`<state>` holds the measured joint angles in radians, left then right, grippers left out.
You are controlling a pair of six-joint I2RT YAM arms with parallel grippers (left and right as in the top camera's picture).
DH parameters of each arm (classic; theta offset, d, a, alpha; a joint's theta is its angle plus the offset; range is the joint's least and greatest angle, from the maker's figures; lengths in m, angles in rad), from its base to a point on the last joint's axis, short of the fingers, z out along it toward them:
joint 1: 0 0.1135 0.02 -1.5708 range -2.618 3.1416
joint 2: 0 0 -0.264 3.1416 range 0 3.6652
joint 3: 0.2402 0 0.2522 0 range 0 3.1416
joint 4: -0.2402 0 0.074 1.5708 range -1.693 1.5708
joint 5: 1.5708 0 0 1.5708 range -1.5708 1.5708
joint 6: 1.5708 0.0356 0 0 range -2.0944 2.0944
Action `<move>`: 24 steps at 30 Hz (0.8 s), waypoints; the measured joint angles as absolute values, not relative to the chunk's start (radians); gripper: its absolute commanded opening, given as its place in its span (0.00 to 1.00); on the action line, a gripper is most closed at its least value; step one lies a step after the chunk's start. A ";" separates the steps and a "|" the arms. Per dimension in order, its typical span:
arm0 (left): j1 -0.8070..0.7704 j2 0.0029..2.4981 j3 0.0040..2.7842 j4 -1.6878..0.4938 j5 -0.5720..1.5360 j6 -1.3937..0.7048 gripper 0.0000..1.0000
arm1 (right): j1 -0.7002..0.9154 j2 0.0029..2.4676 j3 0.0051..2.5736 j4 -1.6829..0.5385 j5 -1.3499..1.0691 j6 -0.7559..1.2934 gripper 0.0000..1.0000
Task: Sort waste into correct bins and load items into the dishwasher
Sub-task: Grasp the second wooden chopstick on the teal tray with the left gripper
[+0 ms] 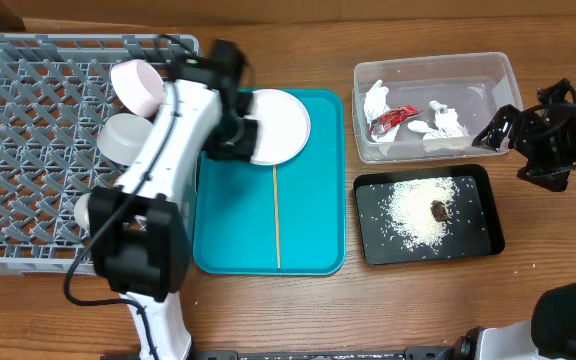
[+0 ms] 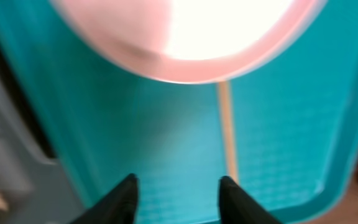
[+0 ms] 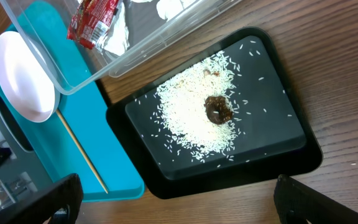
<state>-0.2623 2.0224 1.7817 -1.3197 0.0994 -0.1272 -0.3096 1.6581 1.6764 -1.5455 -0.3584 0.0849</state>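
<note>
While our left gripper [image 2: 176,186] hovers open and empty over the teal tray [image 2: 278,124], just short of the white plate [image 2: 197,37], we risk shoving it away or snagging the chopstick [image 2: 227,130]

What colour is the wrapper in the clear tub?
The wrapper is red and silver, clearest in the right wrist view.
</note>
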 measured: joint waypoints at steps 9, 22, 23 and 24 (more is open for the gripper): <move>-0.455 2.020 1.761 -1.264 0.068 -0.387 0.61 | -0.310 1.658 1.676 -1.549 -0.358 0.085 1.00; -0.484 2.018 1.436 -1.036 0.040 -0.519 0.65 | -0.310 1.658 1.676 -1.549 -0.358 0.085 1.00; -0.484 2.018 1.415 -1.018 0.040 -0.518 0.65 | -0.310 1.658 1.676 -1.549 -0.358 0.085 1.00; -0.484 2.018 1.399 -1.000 0.040 -0.518 0.65 | -0.310 1.658 1.676 -1.549 -0.358 0.085 1.00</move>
